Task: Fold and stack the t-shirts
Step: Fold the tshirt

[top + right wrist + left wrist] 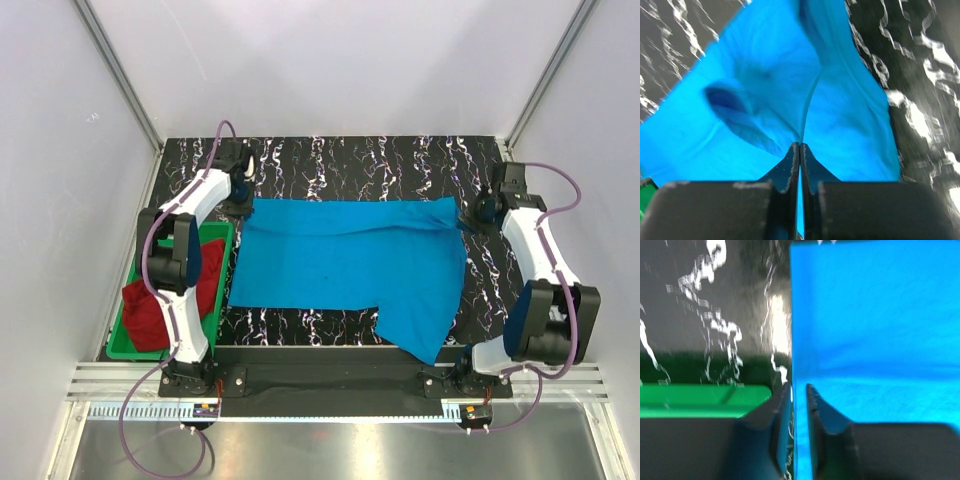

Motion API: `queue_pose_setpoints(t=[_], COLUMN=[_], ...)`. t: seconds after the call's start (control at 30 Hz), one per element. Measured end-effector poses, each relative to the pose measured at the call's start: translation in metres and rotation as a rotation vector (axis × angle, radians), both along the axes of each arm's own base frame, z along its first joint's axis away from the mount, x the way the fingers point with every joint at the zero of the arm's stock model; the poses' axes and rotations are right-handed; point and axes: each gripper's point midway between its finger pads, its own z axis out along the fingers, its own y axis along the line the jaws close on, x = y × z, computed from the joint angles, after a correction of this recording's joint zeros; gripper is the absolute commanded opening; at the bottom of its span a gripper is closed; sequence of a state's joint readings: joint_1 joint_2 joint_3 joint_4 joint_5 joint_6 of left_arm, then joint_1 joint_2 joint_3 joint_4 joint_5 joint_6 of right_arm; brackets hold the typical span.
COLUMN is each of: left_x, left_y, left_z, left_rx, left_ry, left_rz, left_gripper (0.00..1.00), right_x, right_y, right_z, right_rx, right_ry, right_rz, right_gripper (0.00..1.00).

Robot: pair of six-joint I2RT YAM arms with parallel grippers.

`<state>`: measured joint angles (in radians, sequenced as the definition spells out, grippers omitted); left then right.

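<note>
T-shirts lie apart on this workbench. At far left the dark red t-shirt (147, 312) sits bunched and unfolded inside the green bin (118, 346). The sky-blue t-shirt (340, 260) is spread across the black marbled table (360, 155), with its left edge just beside the bin.

The left gripper (243, 190) stands at the blue shirt's far left corner. The left wrist view shows its fingers drawn nearly together, poised over the cloth's edge. Across the middle the blue cloth lies mostly flat, though a flap juts toward the near edge on the right side. At the far right corner the right gripper (472, 212) has its fingers pressed together on a puckered fold of the blue cloth, and creases fan out from the pinch.

With only the far right corner held, the work in hand appears to be the first fold of the blue shirt, or a last straightening before it. The red shirt is not yet begun. Once the left gripper has its corner too, the next move would call for both arms to travel together toward the near edge, keeping the cloth taut between them so the edge lands square. The jutting flap may spoil the fold, and the bin crowds the left arm's path.
</note>
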<state>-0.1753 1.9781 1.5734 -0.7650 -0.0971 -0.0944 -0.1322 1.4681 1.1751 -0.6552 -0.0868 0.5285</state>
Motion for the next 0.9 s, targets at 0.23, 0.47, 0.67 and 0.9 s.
queue_pose_setpoints(t=[0.23,0.47,0.67,0.9], left_x=[-0.023,0.001,0.012,0.007], left_y=[0.003,-0.024,-0.05,-0.061], left_z=[0.019,0.064,0.03,0.004], left_rx=[-0.013,-0.158,-0.24,-0.282], left_ry=[0.024,-0.073,0.01,0.089], left_rz=[0.068,0.056,0.011,0.01], left_gripper=[0.51,0.38,0.37,0.35], right_x=[-0.039,0.009,0.063,0.098], right_y=[0.007,-0.002,-0.007,-0.011], right_z=[-0.002,0.006,-0.025,-0.051], right_rx=[0.011,-0.022,-0.009,-0.013], right_ry=[0.008,-0.051,-0.018,0.01], right_rz=[0.006,0.022,0.035,0.069], right_gripper=[0.53,0.55,0.39,0.5])
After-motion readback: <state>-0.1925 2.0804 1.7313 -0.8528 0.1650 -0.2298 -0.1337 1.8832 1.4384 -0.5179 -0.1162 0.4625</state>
